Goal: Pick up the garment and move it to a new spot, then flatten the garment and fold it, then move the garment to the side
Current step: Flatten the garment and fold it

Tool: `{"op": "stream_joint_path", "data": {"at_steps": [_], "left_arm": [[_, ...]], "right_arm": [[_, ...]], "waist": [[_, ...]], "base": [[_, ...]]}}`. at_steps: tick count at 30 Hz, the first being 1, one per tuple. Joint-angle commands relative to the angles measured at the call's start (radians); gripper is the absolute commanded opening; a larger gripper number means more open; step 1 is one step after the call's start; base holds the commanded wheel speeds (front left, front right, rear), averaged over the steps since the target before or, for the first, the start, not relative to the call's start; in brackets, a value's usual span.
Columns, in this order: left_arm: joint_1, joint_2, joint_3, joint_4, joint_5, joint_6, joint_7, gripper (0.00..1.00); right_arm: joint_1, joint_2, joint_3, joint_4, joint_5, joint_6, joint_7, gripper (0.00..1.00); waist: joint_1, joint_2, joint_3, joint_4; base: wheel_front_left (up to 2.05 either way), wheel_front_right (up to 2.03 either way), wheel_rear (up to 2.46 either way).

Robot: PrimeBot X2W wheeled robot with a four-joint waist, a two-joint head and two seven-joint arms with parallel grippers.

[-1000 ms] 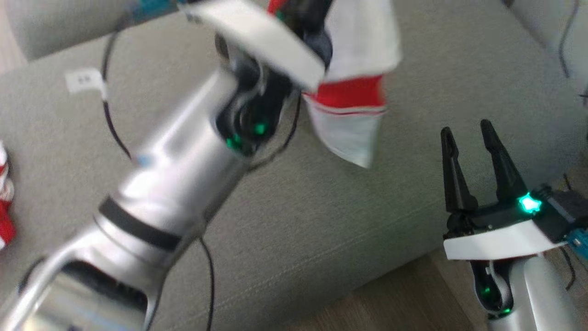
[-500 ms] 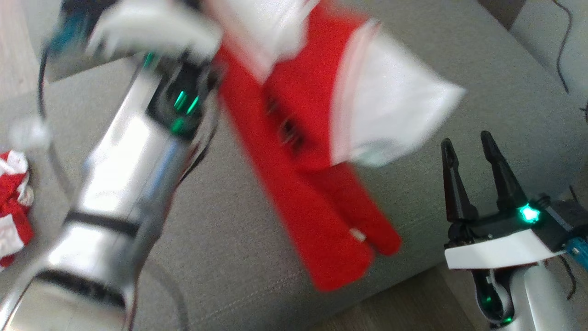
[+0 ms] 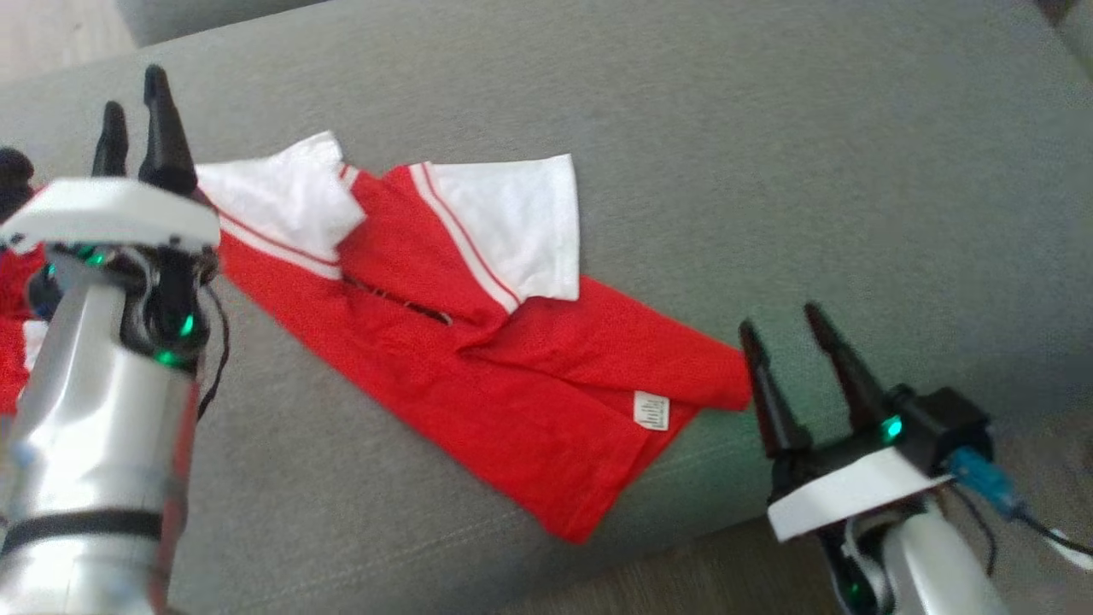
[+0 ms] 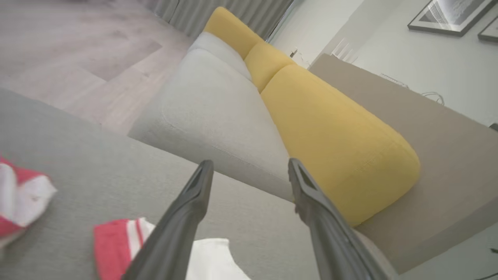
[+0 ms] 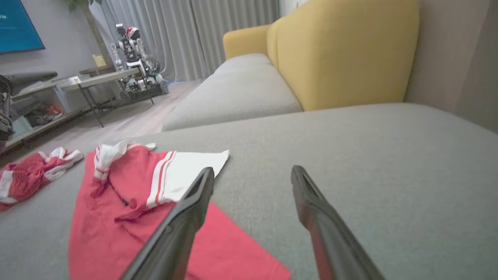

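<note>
The garment (image 3: 478, 359), a red shirt with white sleeves, lies spread but rumpled on the grey sofa seat (image 3: 768, 171); the right wrist view also has the garment (image 5: 116, 210), and its collar end (image 4: 124, 241) lies under the left fingers. My left gripper (image 3: 135, 107) stands open at the garment's left end, above the white sleeve, with nothing between its fingers (image 4: 194, 202). My right gripper (image 3: 781, 320) stands open just right of the garment's lower hem, empty.
A second crumpled red-and-white cloth (image 5: 35, 171) lies at the seat's left end, also seen as the cloth (image 3: 13, 282). A yellow sofa back (image 5: 342, 50) and pale cushion (image 4: 218, 112) lie beyond. Wooden floor (image 3: 683, 572) borders the seat's near edge. A low table (image 5: 89, 81) stands far left.
My left gripper let go of the garment, which dropped from hanging in the air to lying on the seat. The left arm swung left. The head camera shifted.
</note>
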Motion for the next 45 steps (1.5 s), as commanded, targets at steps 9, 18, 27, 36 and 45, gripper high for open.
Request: {"op": "stream_joint_path", "data": {"at_steps": [9,18,27,36,45], "left_arm": [[0.323,-0.041,0.127,-0.451,0.437,0.007,-0.012,1.00],[0.536,-0.146,0.152,-0.698,0.627,0.004,-0.012,1.00],[0.638,-0.162,0.055,-0.797,0.762,0.037,-0.012,1.00],[0.629,-0.163,-0.005,-0.795,0.795,0.060,-0.012,1.00],[0.636,-0.164,-0.002,-0.801,0.819,0.063,-0.012,1.00]], "right_arm": [[-0.049,-0.003,0.022,0.253,0.068,0.000,-0.006,1.00],[-0.088,-0.003,-0.036,0.420,0.107,0.000,-0.006,1.00],[-0.090,-0.003,0.026,0.458,0.136,0.000,-0.006,1.00],[-0.081,-0.003,0.113,0.423,0.181,0.000,-0.006,1.00],[0.058,-0.003,0.113,0.276,0.150,0.000,-0.006,1.00]], "waist": [[0.0000,0.0000,0.017,0.100],[0.0000,0.0000,0.031,0.139],[0.0000,0.0000,0.066,0.148],[0.0000,0.0000,0.087,0.154],[0.0000,0.0000,0.086,0.145]], "base": [[0.00,0.00,0.00],[0.00,0.00,0.00],[0.00,0.00,0.00],[0.00,0.00,0.00],[0.00,0.00,0.00]]}}
